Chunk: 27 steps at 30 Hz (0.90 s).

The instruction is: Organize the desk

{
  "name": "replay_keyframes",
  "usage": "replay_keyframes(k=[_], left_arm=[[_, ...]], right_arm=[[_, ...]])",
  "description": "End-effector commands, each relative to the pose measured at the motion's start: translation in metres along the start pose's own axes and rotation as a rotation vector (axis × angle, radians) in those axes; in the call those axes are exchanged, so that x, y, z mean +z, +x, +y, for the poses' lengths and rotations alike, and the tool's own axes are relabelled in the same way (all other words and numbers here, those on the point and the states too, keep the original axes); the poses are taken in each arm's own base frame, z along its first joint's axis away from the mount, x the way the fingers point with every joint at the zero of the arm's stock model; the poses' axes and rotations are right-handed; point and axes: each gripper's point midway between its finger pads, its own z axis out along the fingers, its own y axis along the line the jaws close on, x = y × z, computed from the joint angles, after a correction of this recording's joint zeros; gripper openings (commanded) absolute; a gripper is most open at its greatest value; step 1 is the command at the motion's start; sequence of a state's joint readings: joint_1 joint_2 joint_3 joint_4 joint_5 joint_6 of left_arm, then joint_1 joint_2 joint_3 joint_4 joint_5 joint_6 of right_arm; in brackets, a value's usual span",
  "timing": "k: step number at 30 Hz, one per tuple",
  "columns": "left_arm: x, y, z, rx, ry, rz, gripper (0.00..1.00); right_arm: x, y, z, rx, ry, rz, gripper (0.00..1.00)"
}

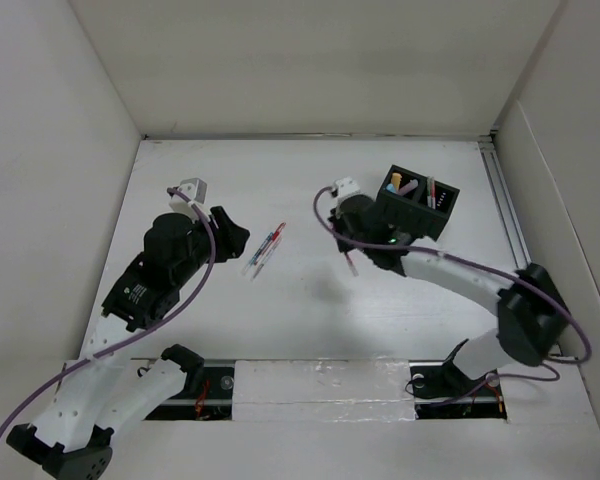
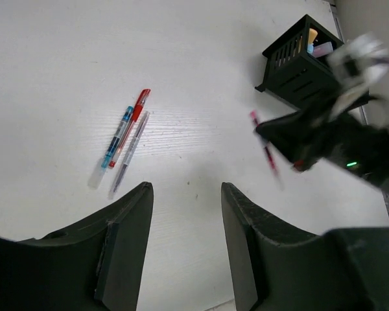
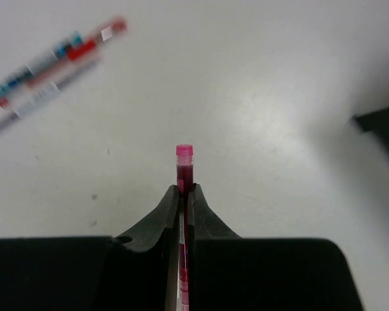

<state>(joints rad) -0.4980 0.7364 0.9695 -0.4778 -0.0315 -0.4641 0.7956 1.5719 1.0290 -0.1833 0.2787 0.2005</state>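
Note:
On the white desk [image 1: 310, 310] lie three pens side by side: a blue one [image 2: 117, 137], a red one [image 2: 132, 123] and a clear grey one [image 2: 129, 150], seen together in the top view as a small cluster [image 1: 265, 250]. My right gripper [image 3: 186, 189] is shut on a magenta pen [image 3: 185, 159] whose capped end sticks out past the fingertips. It hovers above the desk just left of the black compartmented box [image 1: 420, 200]. My left gripper [image 2: 186, 189] is open and empty, a short way left of the three pens.
The black box [image 2: 301, 61] holds several pens and other items. White panel walls [image 1: 60, 200] border the desk on the left, the back and the right. A metal rail [image 1: 505, 210] runs along the right edge.

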Motion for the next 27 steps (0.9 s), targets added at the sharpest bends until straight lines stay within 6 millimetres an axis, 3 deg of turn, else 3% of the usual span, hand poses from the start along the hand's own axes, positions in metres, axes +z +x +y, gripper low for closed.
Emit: replay_keyframes(k=[1, 2, 3, 4, 5, 6, 9, 10, 11, 14, 15, 19, 24, 27], left_arm=[[0.001, -0.007, -0.005, -0.009, 0.009, -0.017, 0.43], [0.002, -0.007, -0.004, -0.008, 0.005, -0.018, 0.44], [0.005, -0.010, -0.004, -0.008, -0.005, -0.022, 0.45], [0.005, -0.010, -0.003, -0.008, -0.008, -0.024, 0.45], [0.005, -0.012, -0.004, -0.009, -0.008, -0.029, 0.45], [0.008, -0.012, -0.004, -0.009, -0.010, -0.026, 0.45], [0.014, -0.015, -0.009, -0.009, 0.004, -0.025, 0.45], [0.014, -0.016, -0.010, -0.009, 0.009, -0.026, 0.45], [0.016, -0.017, -0.012, -0.009, 0.013, -0.026, 0.45], [0.019, -0.023, -0.017, -0.006, 0.027, -0.038, 0.46], [0.021, -0.024, -0.017, -0.004, 0.027, -0.038, 0.46], [0.020, -0.031, -0.019, 0.004, 0.027, -0.051, 0.46], [0.018, -0.031, -0.016, 0.004, 0.010, -0.055, 0.47], [0.018, -0.029, -0.013, 0.006, 0.000, -0.049, 0.47]], right_arm=[[-0.070, -0.119, -0.057, 0.009, 0.038, -0.394, 0.00], [-0.083, -0.132, -0.073, 0.015, 0.054, -0.443, 0.00], [-0.106, -0.153, -0.101, 0.000, 0.069, -0.538, 0.00], [-0.118, -0.162, -0.103, -0.007, 0.072, -0.581, 0.00], [-0.129, -0.167, -0.140, 0.015, 0.142, -0.613, 0.00], [-0.139, -0.175, -0.150, 0.006, 0.131, -0.654, 0.00], [-0.154, -0.188, -0.204, -0.008, 0.177, -0.736, 0.00], [-0.160, -0.197, -0.213, -0.019, 0.175, -0.763, 0.00], [-0.150, -0.196, -0.221, -0.020, 0.170, -0.745, 0.00], [-0.152, -0.206, -0.247, -0.047, 0.192, -0.782, 0.00], [-0.142, -0.204, -0.251, -0.053, 0.166, -0.776, 0.00], [-0.136, -0.209, -0.280, -0.062, 0.150, -0.828, 0.00], [-0.118, -0.202, -0.296, -0.062, 0.129, -0.815, 0.00], [-0.102, -0.191, -0.294, -0.056, 0.091, -0.792, 0.00]])
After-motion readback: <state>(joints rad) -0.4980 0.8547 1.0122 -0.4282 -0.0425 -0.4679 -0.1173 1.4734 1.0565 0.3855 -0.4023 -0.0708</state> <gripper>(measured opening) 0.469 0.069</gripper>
